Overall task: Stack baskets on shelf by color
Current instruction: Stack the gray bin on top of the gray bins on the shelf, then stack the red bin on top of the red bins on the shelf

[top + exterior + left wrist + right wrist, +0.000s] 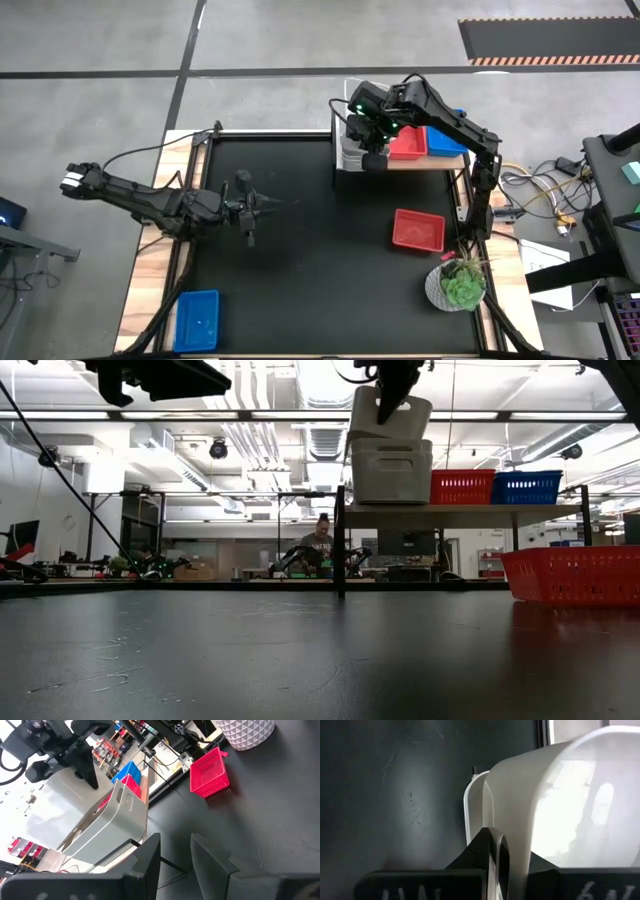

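My right hand (392, 405) pinches a tilted white basket (390, 418) above the white baskets (391, 470) on the shelf (465, 513), beside red (462, 487) and blue (525, 487) ones.

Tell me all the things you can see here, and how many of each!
White baskets: at least two, white, stacked at one end of the shelf; the tilted top one is pinched by the right hand.
Red baskets: two or more, red; one stack on the shelf's middle, one on the table.
Blue baskets: two or more, blue; one stack at the shelf's other end, one at a table corner.
Shelf: one, light wood on a black frame.
Plant pot: one, white with green plant, near the loose red basket.
Person: one, far behind the table.
Left hand: open, empty, over the table.
Right hand: shut on the top white basket.
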